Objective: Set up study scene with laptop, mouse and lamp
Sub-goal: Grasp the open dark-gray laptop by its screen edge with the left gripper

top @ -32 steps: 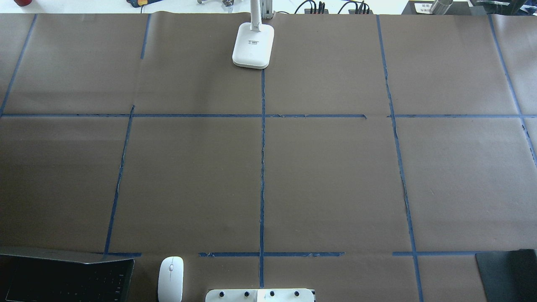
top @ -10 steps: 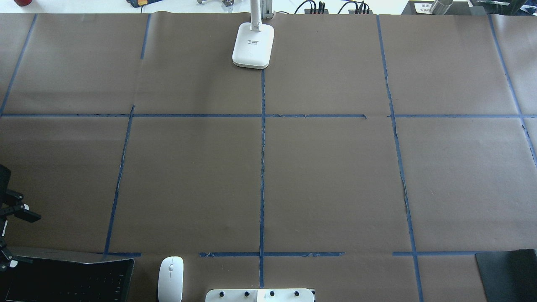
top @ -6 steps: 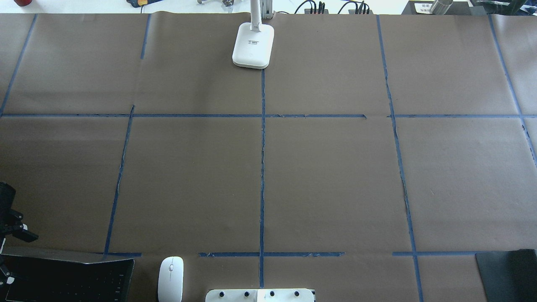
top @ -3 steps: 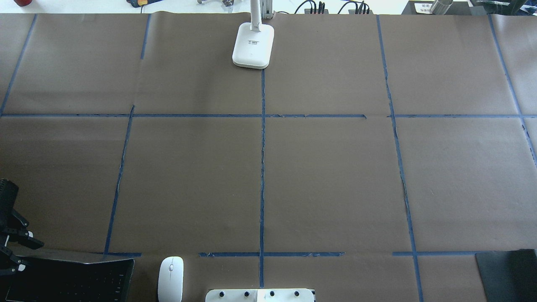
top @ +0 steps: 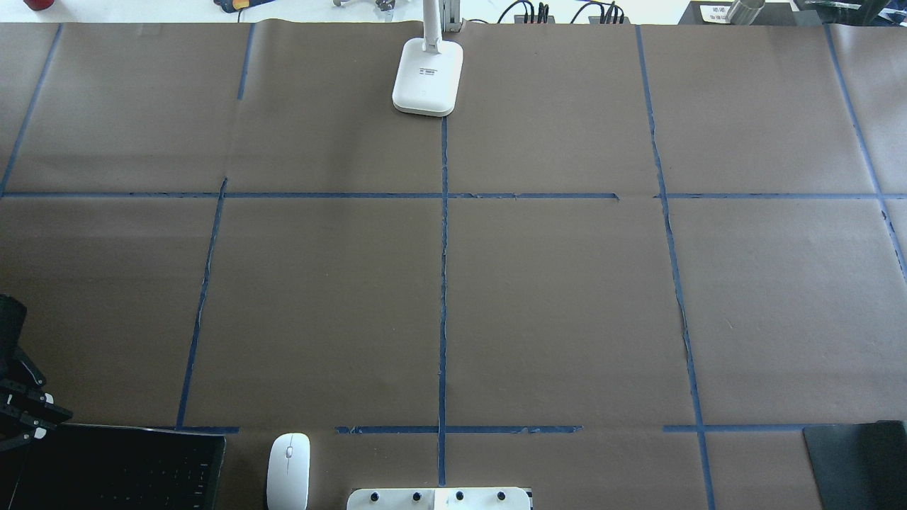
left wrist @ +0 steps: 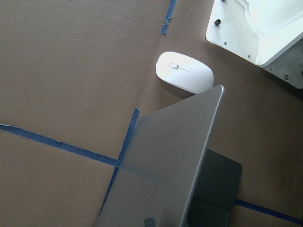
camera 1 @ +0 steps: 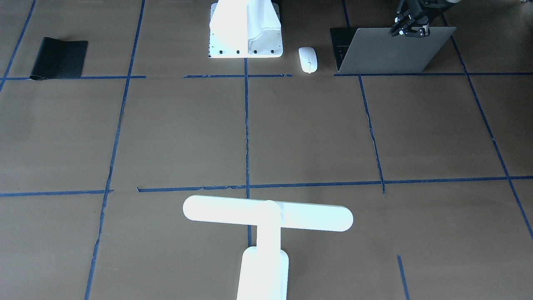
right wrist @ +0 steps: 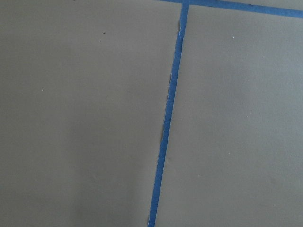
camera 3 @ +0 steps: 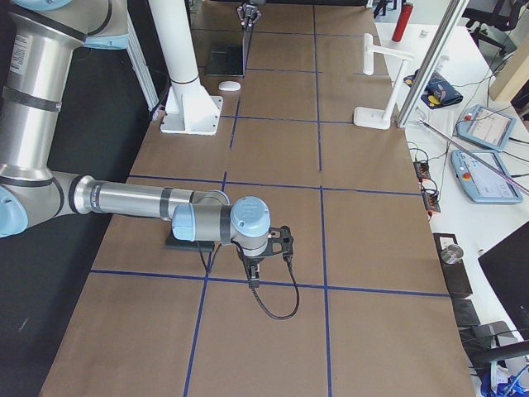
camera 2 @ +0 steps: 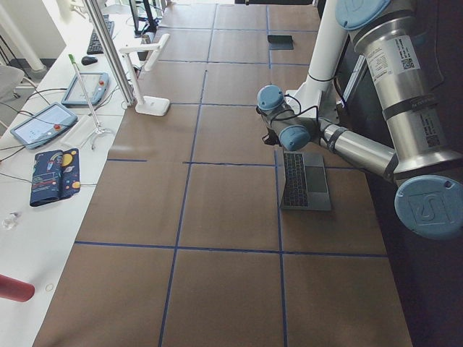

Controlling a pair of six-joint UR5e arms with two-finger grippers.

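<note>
left gripper (camera 1: 410, 29) pinched on the top edge of the laptop (camera 1: 387, 52) lid. lid open and tilted back, keyboard facing the robot. laptop sits at the robot-side edge of the table (camera 1: 416, 125), on its left. mouse (camera 1: 308, 59) just beside the laptop, not touching. lamp (camera 1: 266, 216) upright at the far edge, mid-table. right gripper (camera 3: 252, 263) low over bare brown paper (camera 3: 273, 149), well apart; open.

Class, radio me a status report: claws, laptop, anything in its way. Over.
Left claw clamped on open laptop's lid edge. Right claw over bare paper, open. Mouse beside laptop, apart.
</note>
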